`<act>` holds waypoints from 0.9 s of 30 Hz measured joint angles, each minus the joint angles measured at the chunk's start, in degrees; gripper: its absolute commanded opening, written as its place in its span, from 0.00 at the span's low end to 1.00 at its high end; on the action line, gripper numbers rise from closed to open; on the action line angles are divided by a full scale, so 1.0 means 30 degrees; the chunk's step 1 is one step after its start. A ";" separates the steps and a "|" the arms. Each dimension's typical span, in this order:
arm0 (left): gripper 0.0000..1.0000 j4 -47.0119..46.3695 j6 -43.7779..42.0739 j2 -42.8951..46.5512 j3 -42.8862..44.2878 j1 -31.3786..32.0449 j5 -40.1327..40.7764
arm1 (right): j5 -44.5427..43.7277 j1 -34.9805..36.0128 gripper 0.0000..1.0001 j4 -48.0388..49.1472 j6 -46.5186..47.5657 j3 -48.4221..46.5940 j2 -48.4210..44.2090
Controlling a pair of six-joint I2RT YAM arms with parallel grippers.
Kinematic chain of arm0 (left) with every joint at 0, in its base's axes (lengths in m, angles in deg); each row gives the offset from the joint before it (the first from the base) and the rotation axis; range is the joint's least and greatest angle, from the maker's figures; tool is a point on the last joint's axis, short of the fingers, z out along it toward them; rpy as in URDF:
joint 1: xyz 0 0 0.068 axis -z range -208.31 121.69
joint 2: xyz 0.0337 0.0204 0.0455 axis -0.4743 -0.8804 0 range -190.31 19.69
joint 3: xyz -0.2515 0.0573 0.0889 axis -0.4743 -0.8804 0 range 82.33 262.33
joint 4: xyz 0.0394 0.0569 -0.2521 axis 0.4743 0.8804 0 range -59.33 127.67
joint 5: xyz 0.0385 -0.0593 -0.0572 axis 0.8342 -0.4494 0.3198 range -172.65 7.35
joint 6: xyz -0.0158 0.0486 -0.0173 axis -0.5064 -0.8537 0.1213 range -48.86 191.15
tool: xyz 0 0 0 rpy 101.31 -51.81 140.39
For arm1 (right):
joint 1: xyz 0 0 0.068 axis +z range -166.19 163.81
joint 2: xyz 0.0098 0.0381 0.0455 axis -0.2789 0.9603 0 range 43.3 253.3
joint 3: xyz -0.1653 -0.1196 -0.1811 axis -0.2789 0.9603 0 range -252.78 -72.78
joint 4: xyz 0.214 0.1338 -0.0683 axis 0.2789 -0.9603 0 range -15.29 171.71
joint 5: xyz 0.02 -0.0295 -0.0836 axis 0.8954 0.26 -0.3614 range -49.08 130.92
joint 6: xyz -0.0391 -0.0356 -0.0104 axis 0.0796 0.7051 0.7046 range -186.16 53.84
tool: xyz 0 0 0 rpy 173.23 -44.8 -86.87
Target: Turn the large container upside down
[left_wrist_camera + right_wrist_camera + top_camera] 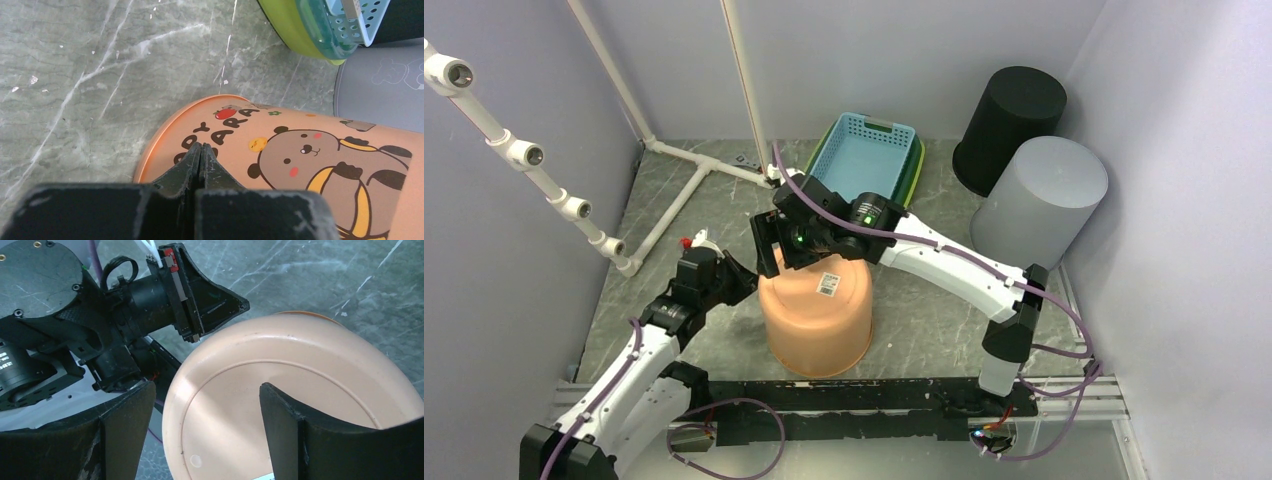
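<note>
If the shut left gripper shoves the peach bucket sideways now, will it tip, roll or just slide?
Probably slide: the peach bucket sits wide mouth down on the table, so tipping seems unlikely. It looks like hollow plastic, likely light. Its smooth wall may let the left gripper skid off.

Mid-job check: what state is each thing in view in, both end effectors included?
Large peach plastic container: upside down, base up.
Left end effector: shut, empty, tips by the container's wall.
Right end effector: open, straddling the container's base edge.
Black round bin: upside down.
Grey round bin: upside down.
Blue perforated basket: open side up, nested in a green basket.
</note>
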 measured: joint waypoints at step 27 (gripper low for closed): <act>0.89 1.3500 -0.4911 -0.2652 1.2305 0.0015 0.7883 | -0.8437 0.4379 0.92 0.2849 0.8728 0.5880 -0.5952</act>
